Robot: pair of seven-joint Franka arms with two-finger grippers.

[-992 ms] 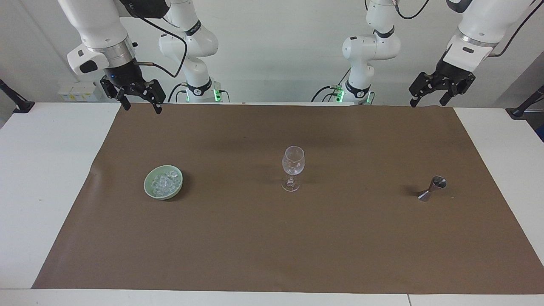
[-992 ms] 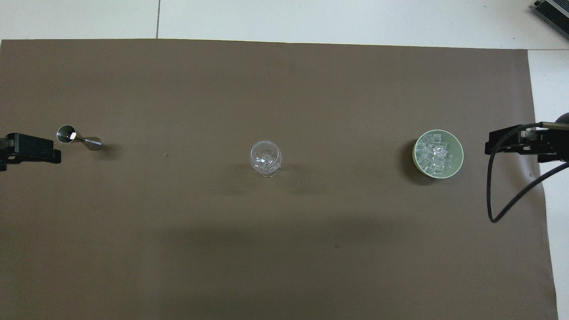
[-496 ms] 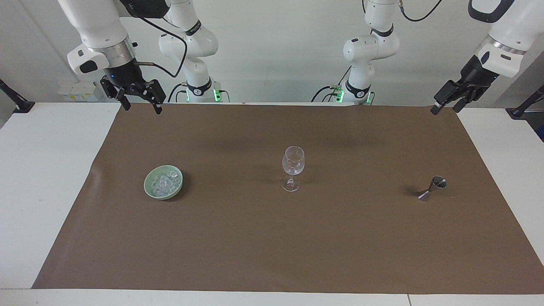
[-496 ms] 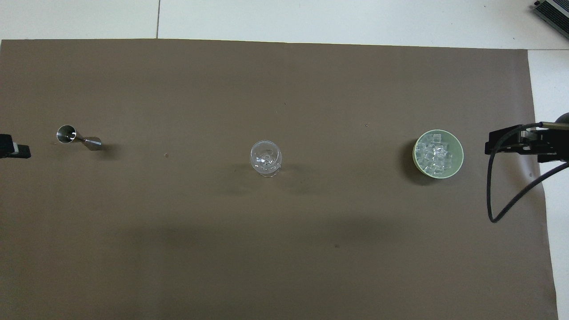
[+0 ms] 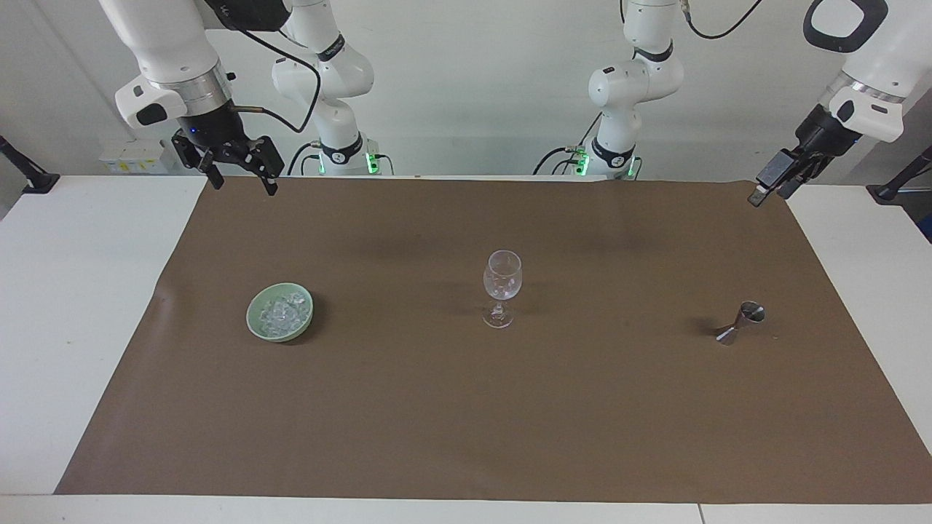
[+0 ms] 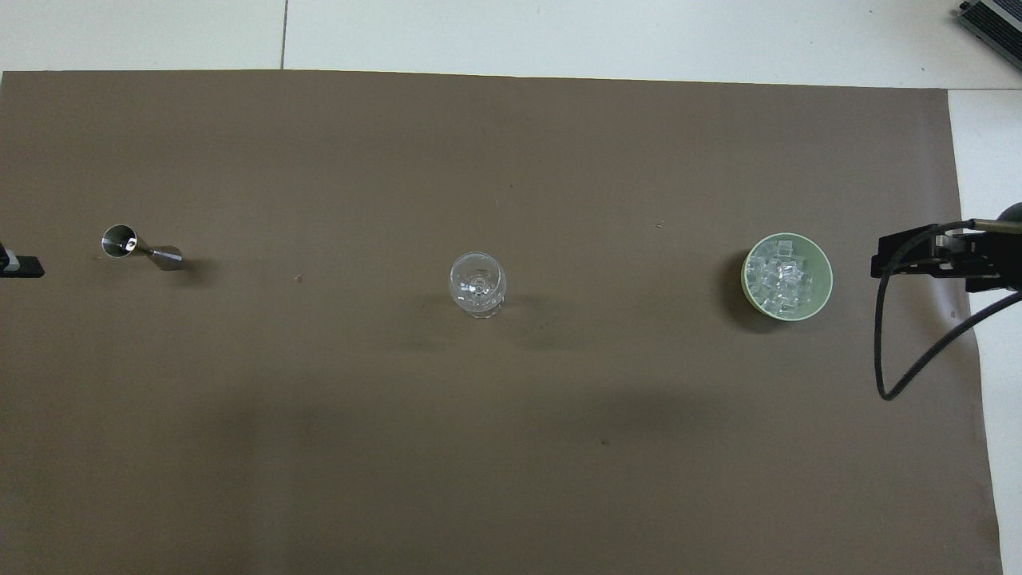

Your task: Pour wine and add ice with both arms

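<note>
A clear stemmed wine glass (image 5: 501, 285) (image 6: 477, 284) stands mid-mat. The ice (image 5: 282, 313) (image 6: 778, 275) fills a pale green bowl (image 5: 279, 335) (image 6: 827, 278) toward the right arm's end. A small metal jigger (image 5: 741, 322) (image 6: 140, 249) stands toward the left arm's end. No wine shows. My right gripper (image 5: 244, 185) (image 6: 881, 260) hangs open and empty over the mat's end beside the bowl. My left gripper (image 5: 769, 192) (image 6: 21, 267) hovers edge-on by the mat's end near the jigger, holding nothing.
A brown mat (image 5: 466, 422) covers most of the white table (image 5: 80, 291). White strips of table lie at both ends. A black cable (image 6: 894, 375) loops down from the right wrist.
The left gripper has turned edge-on and swung outward toward its end of the table, almost leaving the overhead view. The right arm, glass, bowl and jigger have not moved.
</note>
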